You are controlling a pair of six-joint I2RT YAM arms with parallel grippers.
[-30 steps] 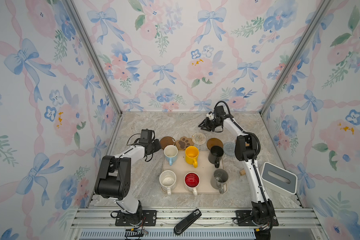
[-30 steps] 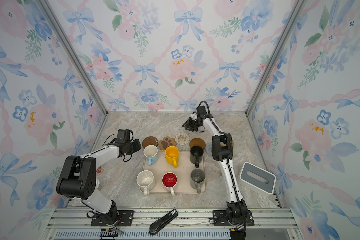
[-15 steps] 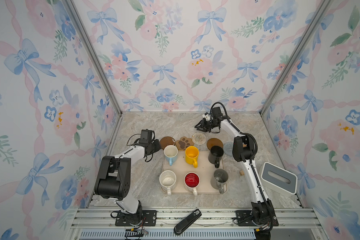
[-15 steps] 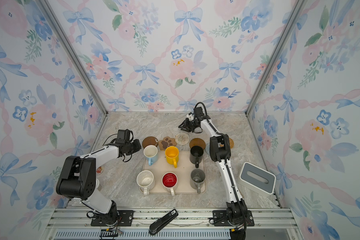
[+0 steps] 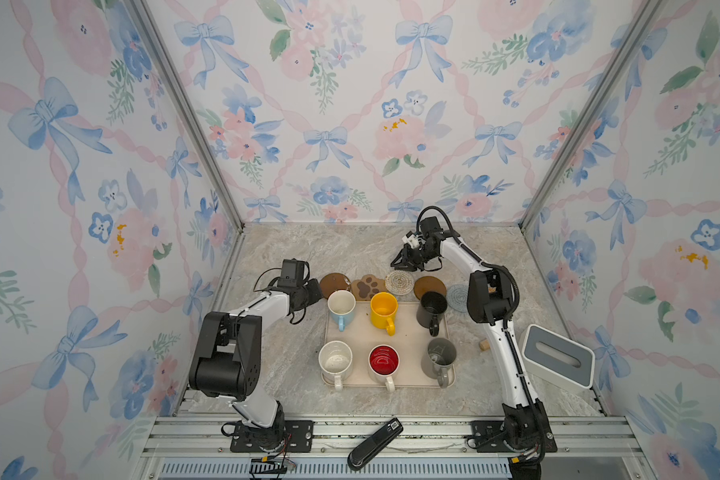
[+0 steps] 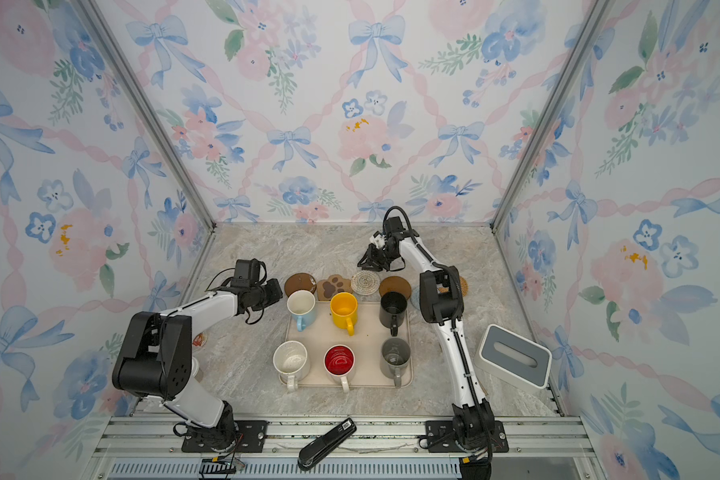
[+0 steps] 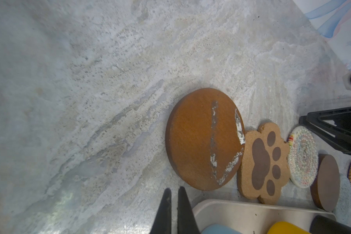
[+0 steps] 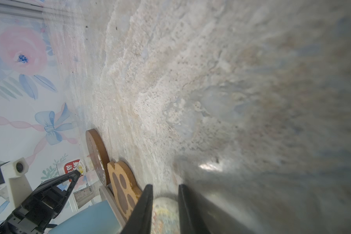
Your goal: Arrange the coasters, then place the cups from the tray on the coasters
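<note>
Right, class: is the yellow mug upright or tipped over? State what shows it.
Upright: in a top view the yellow mug shows its round open mouth facing up, standing on the beige tray.

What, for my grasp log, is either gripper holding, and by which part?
Nothing. The left gripper is shut and empty; the right gripper stands open at the cream woven coaster, which lies flat.
</note>
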